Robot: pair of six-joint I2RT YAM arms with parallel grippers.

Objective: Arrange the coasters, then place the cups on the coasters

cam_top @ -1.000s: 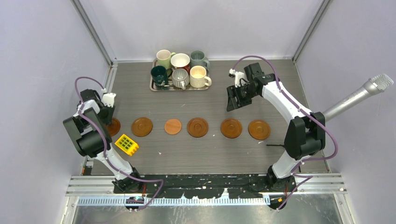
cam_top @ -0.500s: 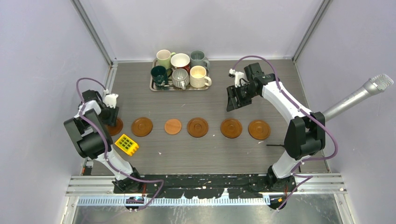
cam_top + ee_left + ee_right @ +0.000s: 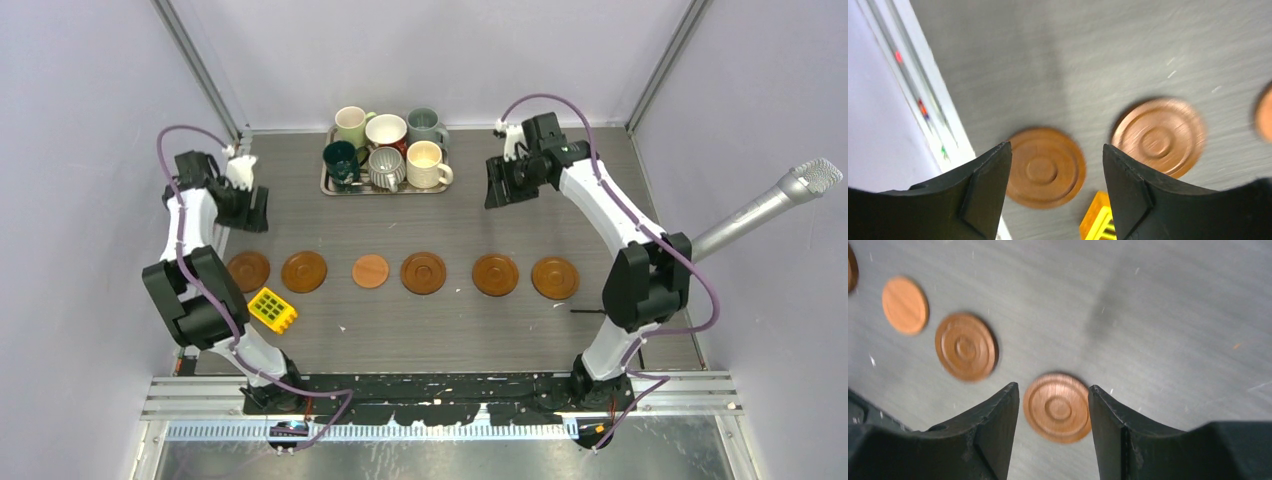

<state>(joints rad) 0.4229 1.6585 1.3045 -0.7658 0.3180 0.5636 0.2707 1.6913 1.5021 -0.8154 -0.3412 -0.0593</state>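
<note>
Top external view puts the six coasters [image 3: 423, 272] in a row across mid-frame, while the cups [image 3: 387, 167] all crowd the tray [image 3: 326, 189] at upper centre. Your left gripper [image 3: 1057, 152] and right gripper [image 3: 1054, 390] both stand apart, empty. Expect hard, slick, chippable ceramic. You'd best pinch a rim wall or handle and lift straight up, clear of neighbours.

Pale lilac walls [image 3: 90, 100] enclose a grey wood-grain counter [image 3: 450, 330], with silver aluminium corner posts [image 3: 198, 70] and a ribbed metal rail [image 3: 680, 398] along its near edge.
</note>
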